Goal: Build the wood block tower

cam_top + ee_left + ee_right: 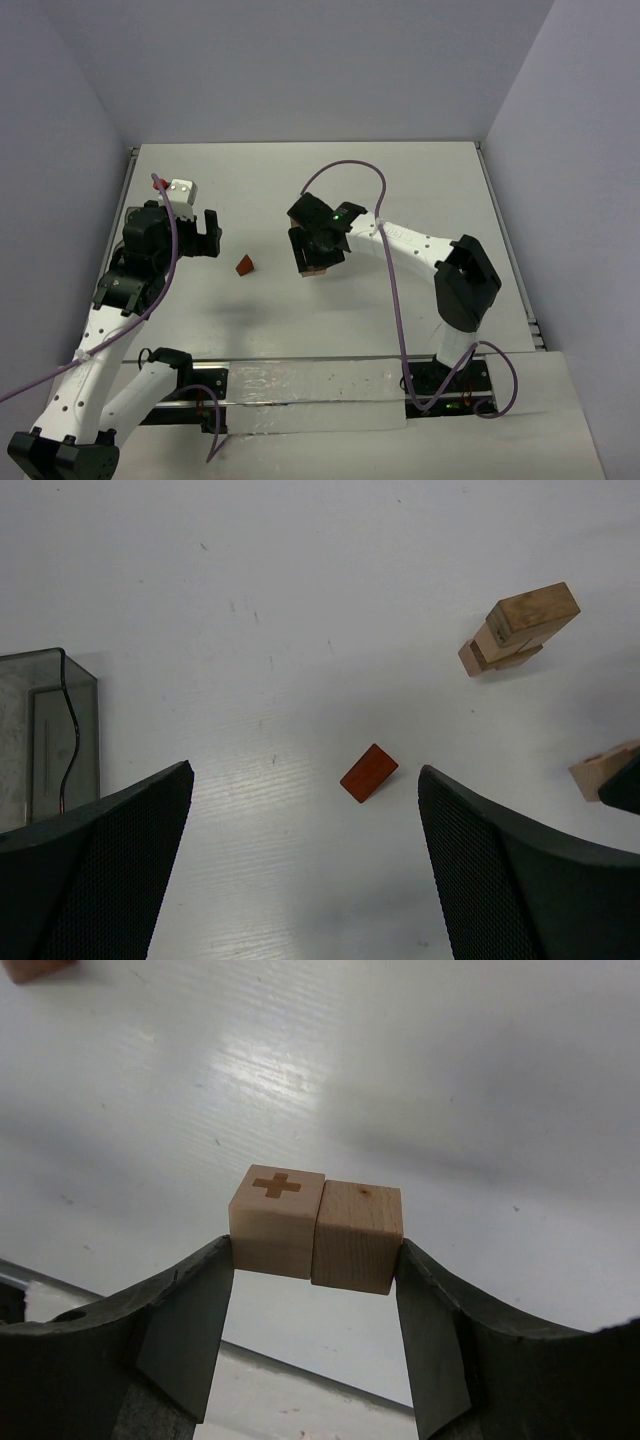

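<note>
Okay, my right fingers (185, 1330) pinch two tan cubes (275, 1225) side by side; my left fingers (110, 870) spread wide, empty, red wedge (369, 773) mid-frame between them.

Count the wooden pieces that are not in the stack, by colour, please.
light-tan cubes: 2, clamped side by side in the right gripper; one bears a cross mark
reddish-brown wedge: 1, lying alone on the table
Total: 3
The stack is left out, as asked.
</note>
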